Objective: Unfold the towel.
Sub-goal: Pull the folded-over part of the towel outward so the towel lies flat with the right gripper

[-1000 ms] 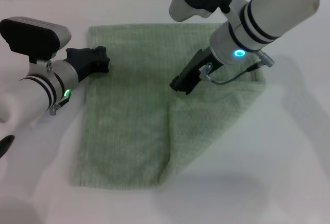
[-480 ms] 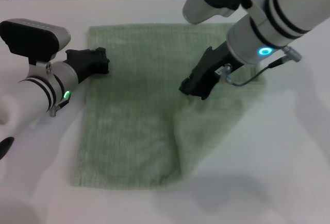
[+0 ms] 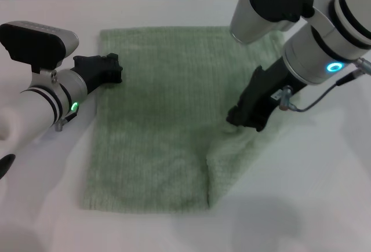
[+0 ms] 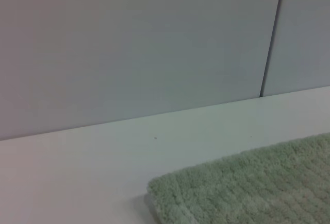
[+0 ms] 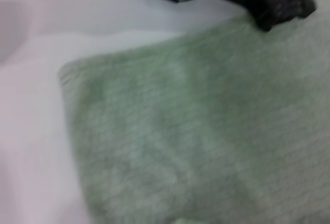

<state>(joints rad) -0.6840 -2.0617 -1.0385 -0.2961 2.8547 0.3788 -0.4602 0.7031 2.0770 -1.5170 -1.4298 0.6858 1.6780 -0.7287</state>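
The towel (image 3: 156, 119) lies on the white tabletop (image 3: 324, 205), its right flap partly folded. The right end effector (image 3: 246, 119) pinches that flap's edge; the left end effector (image 3: 110, 69) presses the far-left edge, grip unclear. Soft, limp terry: best held at hems and corners.

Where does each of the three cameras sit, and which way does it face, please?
Head view: above, looking down at the towel on the table; both arms show, left gripper at its left edge, right gripper on the fold.
Left wrist view: low, facing the wall; no arm shows.
Right wrist view: above the towel; shares the left gripper with the head view.
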